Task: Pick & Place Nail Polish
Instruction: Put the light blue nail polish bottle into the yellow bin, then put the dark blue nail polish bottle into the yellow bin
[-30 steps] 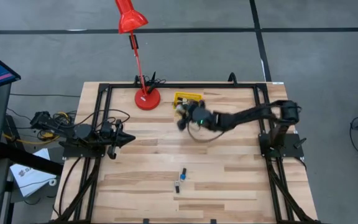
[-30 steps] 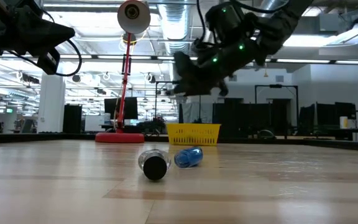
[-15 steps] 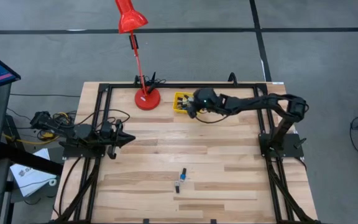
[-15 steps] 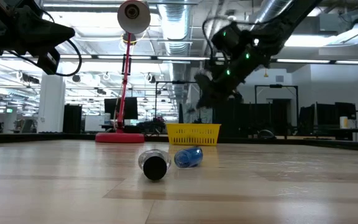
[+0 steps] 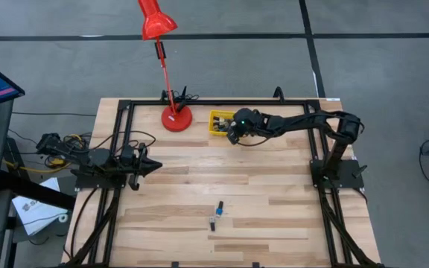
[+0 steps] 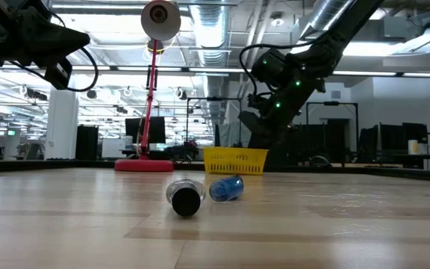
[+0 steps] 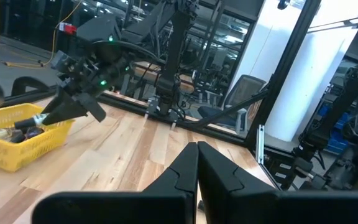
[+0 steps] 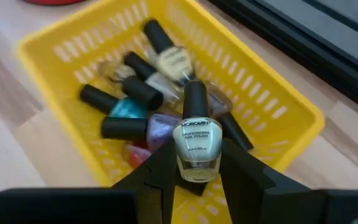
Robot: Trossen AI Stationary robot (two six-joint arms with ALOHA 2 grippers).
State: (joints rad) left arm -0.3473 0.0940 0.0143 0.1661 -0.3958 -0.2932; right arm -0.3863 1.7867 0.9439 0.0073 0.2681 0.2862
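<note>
My right gripper [image 8: 197, 177] is shut on a pale green nail polish bottle [image 8: 197, 148] with a black cap, just above the yellow bin [image 8: 283, 119] at the table's far edge; the gripper also shows in the high view [image 5: 232, 132]. Several more bottles [image 8: 126, 102] lie in the bin. Two bottles lie on their sides on the near part of the table: a blue one [image 6: 226, 188] and one with its black cap [image 6: 185, 199] facing the low camera. My left gripper [image 7: 197, 155] is shut and empty at the table's left [image 5: 155, 165]. My right gripper pinches the pale green bottle's glass body [image 8: 197, 163] between its two fingers [image 8: 161, 167], one on each side. The fingers slant down toward the bin from its right. The cap [image 8: 195, 99] points away past the fingertips. The bottle's cap reaches down among the bottles in the bin.
A red desk lamp stands with its base [image 5: 176, 117] just left of the bin [image 5: 218, 119]. A black frame [image 5: 199, 103] runs along the table's far and side edges. Bare wood lies between the bin and the two near bottles [image 5: 216, 214].
My right gripper, holding the pale green bottle, has gone toward the table's far edge, from in front of the bin to over it, and has come down and tipped toward the bin. The two bottles on the table have not moved.
</note>
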